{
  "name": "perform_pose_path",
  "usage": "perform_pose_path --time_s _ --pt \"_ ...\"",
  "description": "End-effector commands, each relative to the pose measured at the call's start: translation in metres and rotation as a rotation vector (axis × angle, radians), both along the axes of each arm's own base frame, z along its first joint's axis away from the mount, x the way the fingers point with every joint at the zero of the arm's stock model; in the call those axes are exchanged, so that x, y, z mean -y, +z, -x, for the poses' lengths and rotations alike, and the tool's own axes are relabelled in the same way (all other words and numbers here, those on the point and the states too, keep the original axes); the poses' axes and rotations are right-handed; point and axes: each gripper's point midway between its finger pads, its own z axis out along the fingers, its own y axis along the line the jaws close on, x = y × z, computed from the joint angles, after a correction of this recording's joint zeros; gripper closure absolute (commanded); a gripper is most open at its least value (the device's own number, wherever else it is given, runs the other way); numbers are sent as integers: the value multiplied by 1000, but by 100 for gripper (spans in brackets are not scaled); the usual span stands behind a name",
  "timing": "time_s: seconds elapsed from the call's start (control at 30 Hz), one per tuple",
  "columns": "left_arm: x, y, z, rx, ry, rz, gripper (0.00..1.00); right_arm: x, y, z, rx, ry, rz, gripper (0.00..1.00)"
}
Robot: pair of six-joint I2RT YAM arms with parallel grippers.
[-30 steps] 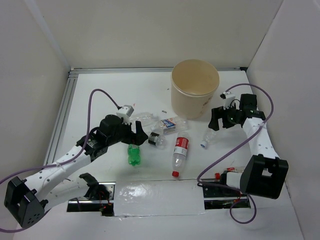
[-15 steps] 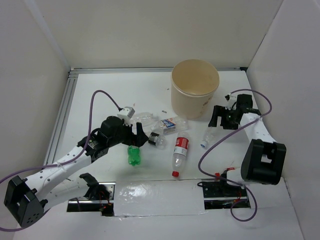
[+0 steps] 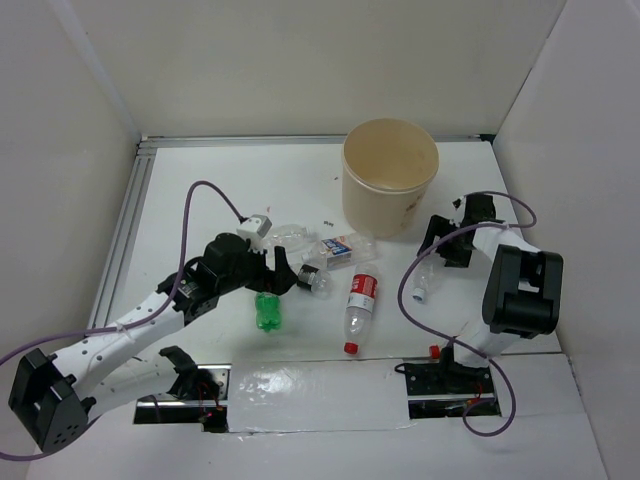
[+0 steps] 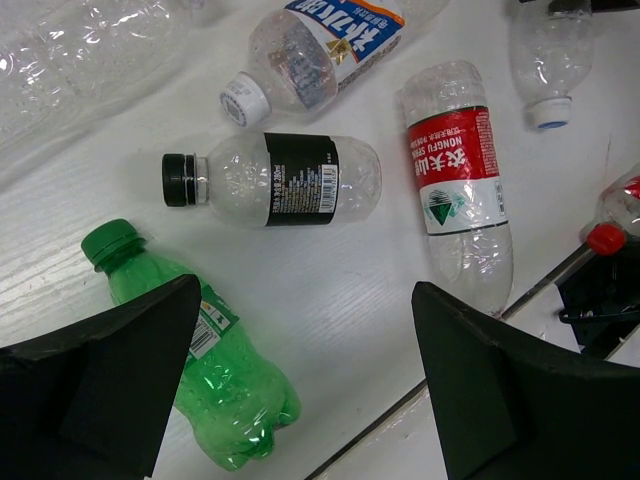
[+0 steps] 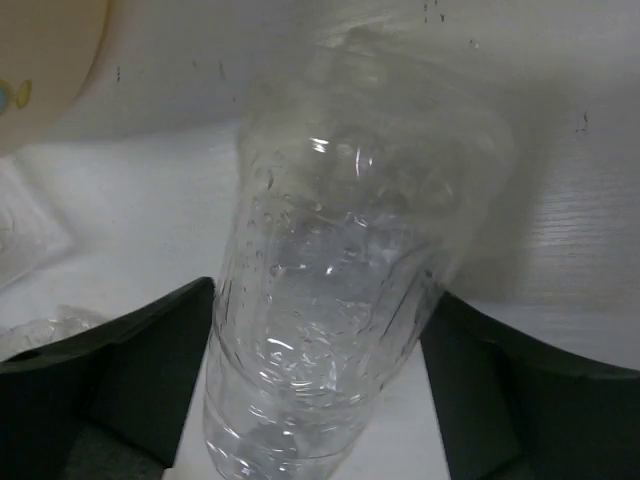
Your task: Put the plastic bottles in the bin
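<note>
The bin point(image 3: 390, 180) stands at the back, right of centre. My right gripper point(image 3: 441, 246) point(image 5: 320, 300) is low on the table beside it. It is starting to close on a clear bottle point(image 3: 426, 274) point(image 5: 350, 210) that lies flat between its fingers. My left gripper point(image 3: 285, 268) point(image 4: 305, 290) hangs open over the table. Around it lie a green bottle point(image 4: 205, 375) point(image 3: 267, 310), a dark-labelled bottle point(image 4: 280, 180), a red-labelled bottle point(image 4: 455, 185) point(image 3: 358, 303) and a blue-white-labelled bottle point(image 4: 320, 45) point(image 3: 345, 247).
Another crumpled clear bottle point(image 3: 290, 235) lies just beyond the left gripper. A red cap point(image 3: 435, 350) shows by the right arm's base, over the metal mounting strip point(image 3: 320, 395). White walls close in the left, back and right sides.
The right arm has folded in, bringing its gripper down over the clear bottle, and its jaws have begun to close. The left gripper has edged slightly right.
</note>
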Motion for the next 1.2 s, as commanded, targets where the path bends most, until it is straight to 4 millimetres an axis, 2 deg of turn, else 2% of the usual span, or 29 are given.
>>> perform_pose_path --time_s 0.0,0.03,0.07,0.13,0.27,0.33,0.4,0.47,0.63,0.7,0.73,0.77,0.83,0.87,0.93,0.97,1.13,1.17 --pt "9 12 -7 54 -24 27 0 6 -15 -2 -17 -45 9 16" --pt "9 12 -7 54 -24 28 0 10 -15 -2 -18 -57 9 16" --pt "10 14 -8 61 -24 33 0 10 -11 -4 -3 -58 12 24" --pt "11 11 -6 52 -27 42 0 18 0 -2 20 -74 21 29" --pt "17 17 -7 73 -47 72 0 31 48 -10 161 -47 66 48" --pt "20 20 -7 88 -61 92 0 37 69 -15 219 -36 97 51" --pt "28 16 -7 71 -86 92 0 48 99 -17 293 -27 136 54" --pt "34 15 -8 72 -108 88 0 54 123 -18 357 -21 152 55" --pt "49 14 -13 67 -135 76 0 81 207 -17 577 -53 282 56" --pt "52 14 -17 67 -135 76 0 84 236 -16 653 -55 318 56" --pt "54 14 -14 66 -144 76 0 83 258 -19 711 -44 331 57" --pt "57 22 -17 80 -140 96 0 86 267 -19 728 -52 342 57" --pt "58 19 -17 73 -140 91 0 85 297 -21 806 -50 363 59" --pt "58 20 -17 67 -136 96 0 86 322 -22 862 -49 388 59" --pt "58 26 -18 84 -136 109 0 82 345 -27 913 -51 363 60" --pt "58 26 -17 78 -132 115 0 82 368 -28 959 -55 376 60" --pt "55 34 -18 92 -110 127 0 64 424 -44 1103 -15 264 60" --pt "54 37 -17 101 -110 134 0 62 423 -48 1107 -3 235 60"
